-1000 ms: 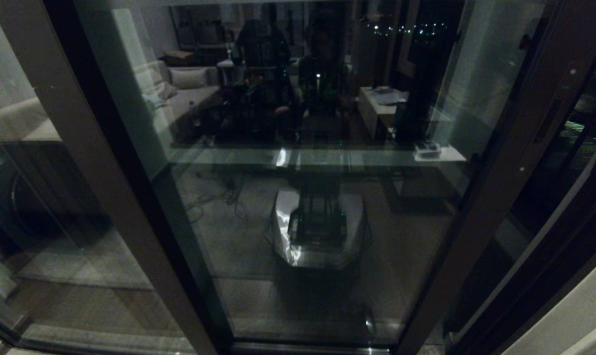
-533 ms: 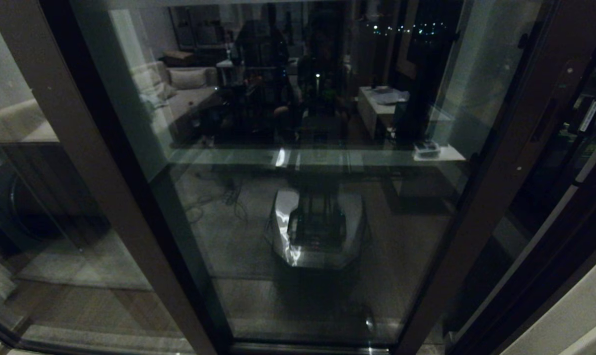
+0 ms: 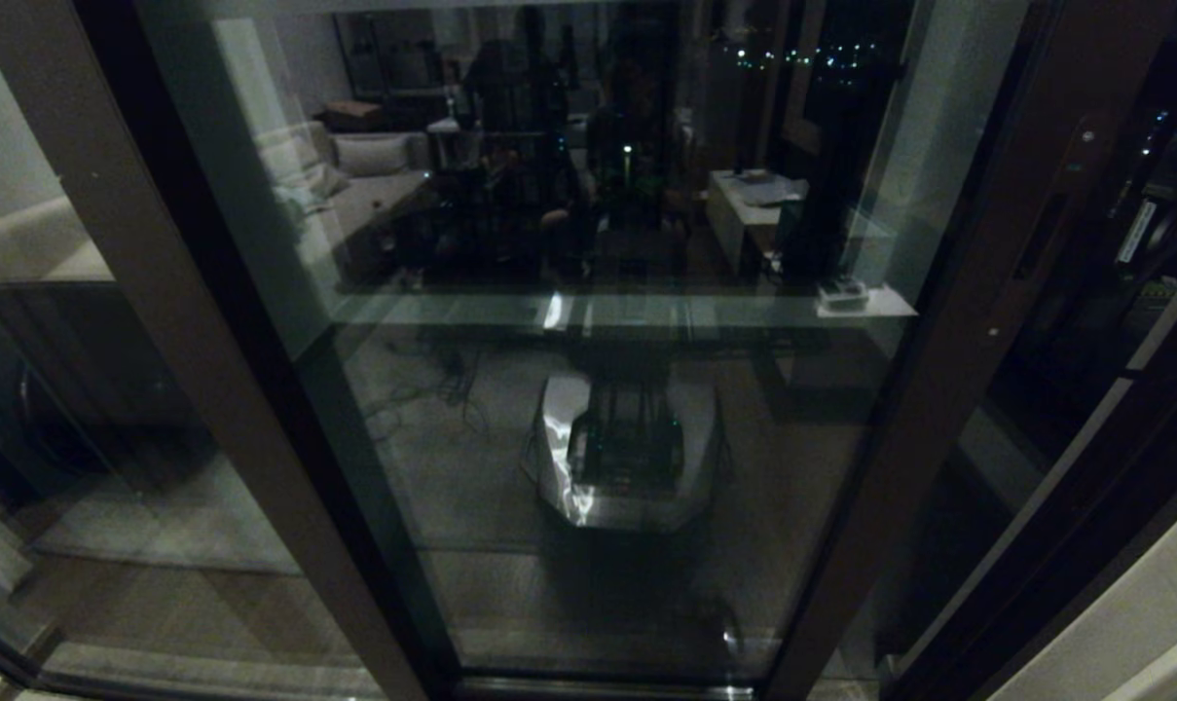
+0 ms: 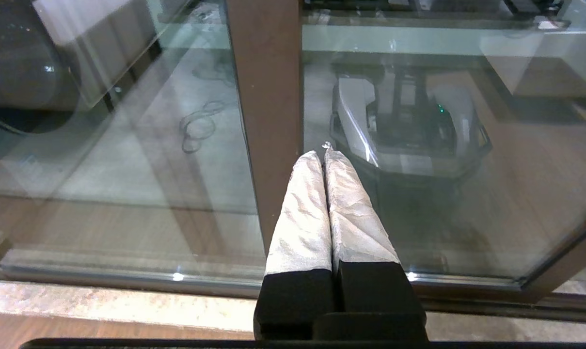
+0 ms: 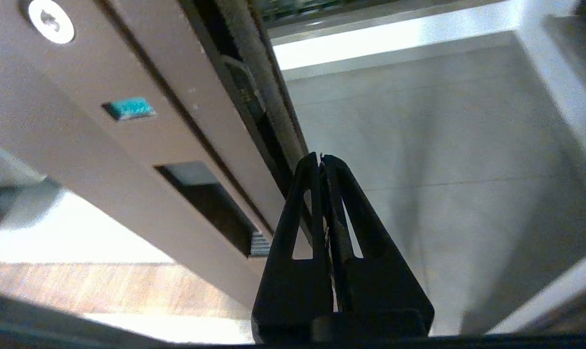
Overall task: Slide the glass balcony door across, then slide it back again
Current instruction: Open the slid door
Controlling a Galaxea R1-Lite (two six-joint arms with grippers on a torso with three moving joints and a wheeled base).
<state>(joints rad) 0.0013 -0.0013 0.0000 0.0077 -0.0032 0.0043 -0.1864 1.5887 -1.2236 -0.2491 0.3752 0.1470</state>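
Observation:
The glass balcony door point(image 3: 598, 409) fills the middle of the head view, a reflective pane in a dark brown frame. Its right stile point(image 3: 997, 292) carries a narrow handle slot point(image 3: 1036, 234) and small screws. In the right wrist view the same stile point(image 5: 128, 145) shows its recessed slot point(image 5: 205, 208); my right gripper point(image 5: 320, 157) is shut and empty, its tips against the stile's outer edge beside the slot. My left gripper point(image 4: 324, 152), its fingers wrapped in white, is shut on nothing and points at a plain brown stile point(image 4: 268, 97). Neither gripper appears in the head view.
A fixed glass panel point(image 3: 53, 389) with a plain stile point(image 3: 150, 292) stands to the left. The floor track and stone sill point(image 4: 128, 291) run below. Pale balcony floor tiles point(image 5: 419, 145) lie beyond the door's edge. A light wall point(image 3: 1133, 623) is at the lower right.
The door's handle stile has shifted left in the head view, and the dark gap to its right has widened.

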